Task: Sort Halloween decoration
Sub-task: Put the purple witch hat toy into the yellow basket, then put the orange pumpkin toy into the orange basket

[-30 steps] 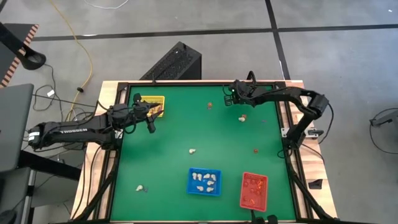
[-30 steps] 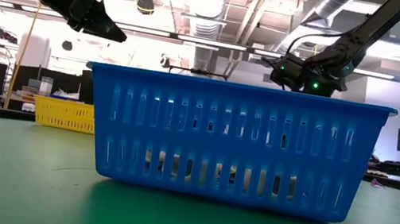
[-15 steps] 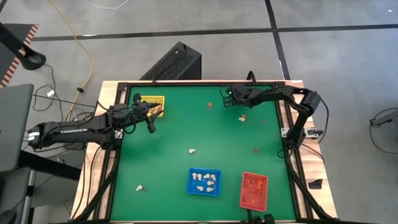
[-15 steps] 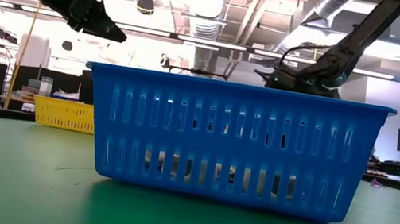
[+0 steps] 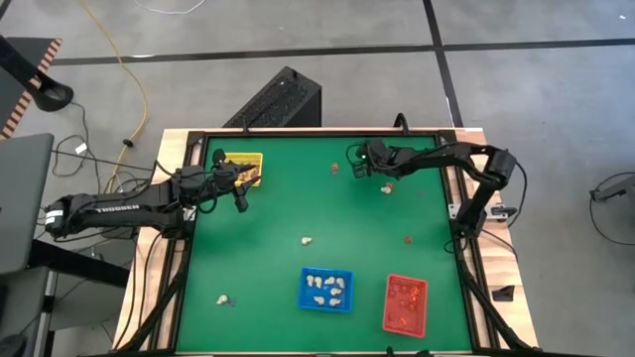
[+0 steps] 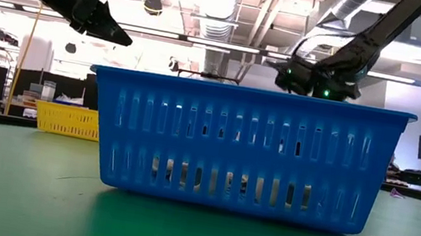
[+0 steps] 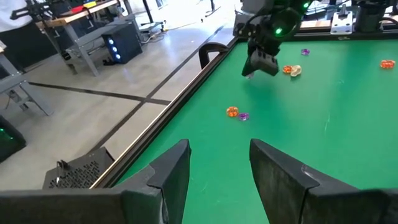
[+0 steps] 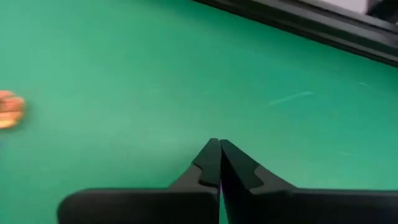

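The right gripper [image 5: 354,167] is hovering clenched and empty at upper centre, beside an orange trinket [image 5: 335,168]; the left gripper [image 5: 241,203] is waiting released near the yellow tray [image 5: 248,159] at upper left.

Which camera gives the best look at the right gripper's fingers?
The right wrist view: the right gripper fills the foreground, fingers pressed shut. The high, low and left wrist views show it small; the blue tray hides the table beneath it.

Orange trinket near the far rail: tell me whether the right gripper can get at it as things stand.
Probably yes. The right gripper hangs close beside the orange trinket, with only bare green table between them. Its jaws are shut, though, so it would have to open first.
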